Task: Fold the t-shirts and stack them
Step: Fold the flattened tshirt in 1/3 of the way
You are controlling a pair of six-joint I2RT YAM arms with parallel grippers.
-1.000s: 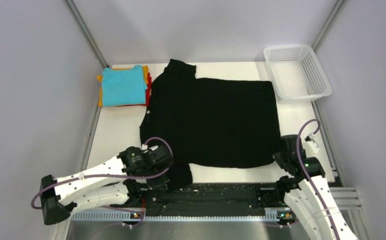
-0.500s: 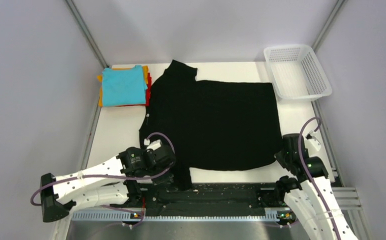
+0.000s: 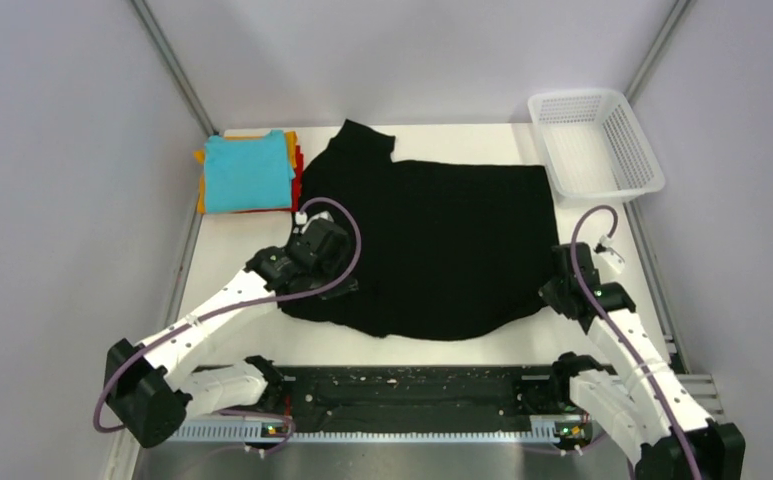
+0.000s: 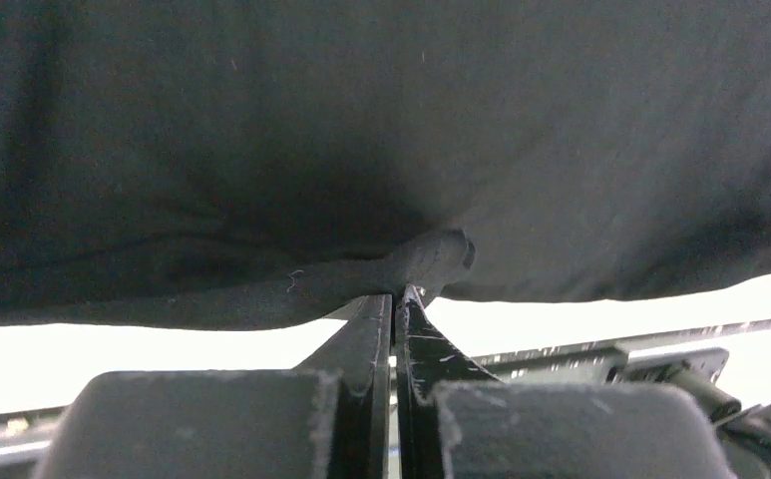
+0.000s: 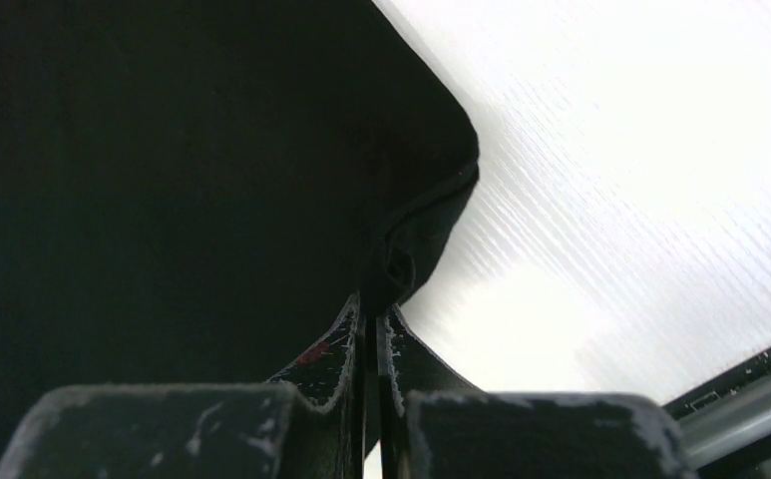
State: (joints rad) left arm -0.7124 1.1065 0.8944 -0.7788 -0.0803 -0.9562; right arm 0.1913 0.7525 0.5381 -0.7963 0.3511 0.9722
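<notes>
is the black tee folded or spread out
Mostly spread: the black tee lies flat on the table, only its near edge pinched by the left pincer and right pincer.

The black t-shirt (image 3: 442,240) is soft matt cloth. My fingers (image 4: 369,344) are matt black plastic, scuffed and scratched. The table (image 3: 232,240) is smooth white; the far-right basket (image 3: 642,165) is white plastic mesh.

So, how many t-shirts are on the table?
4. A black t-shirt lies spread centrally; teal t-shirt, orange-yellow t-shirt and red t-shirt are stacked folded at the far-left corner. Others may be hidden.
</notes>
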